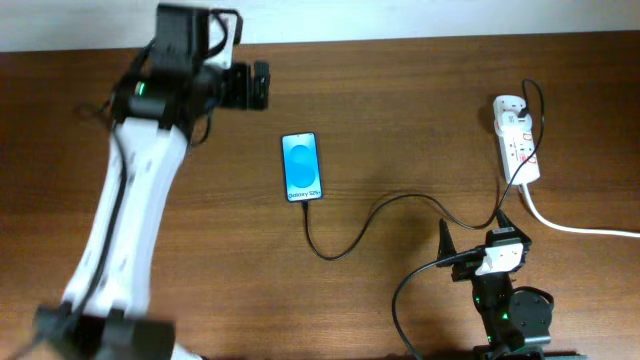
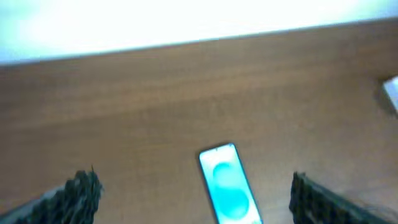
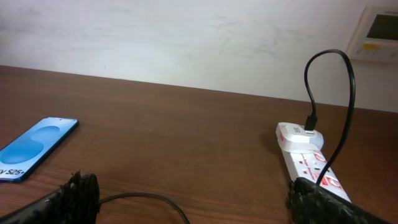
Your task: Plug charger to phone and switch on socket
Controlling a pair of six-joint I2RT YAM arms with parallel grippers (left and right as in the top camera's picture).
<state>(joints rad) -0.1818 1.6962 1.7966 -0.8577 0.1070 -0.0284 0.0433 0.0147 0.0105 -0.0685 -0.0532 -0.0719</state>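
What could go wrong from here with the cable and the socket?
The charger cable lies right beside the open right gripper; reaching for the socket might snag it and drag the phone. The cable also arches over the socket's switches, so a press could hit it instead.

The white left arm [image 1: 125,200] reaches far out from its base, the left tool [image 1: 258,86] hanging with jaws spread wide. The right tool [image 1: 474,238] sits close to its base, fingers [image 3: 78,196] likewise parted.
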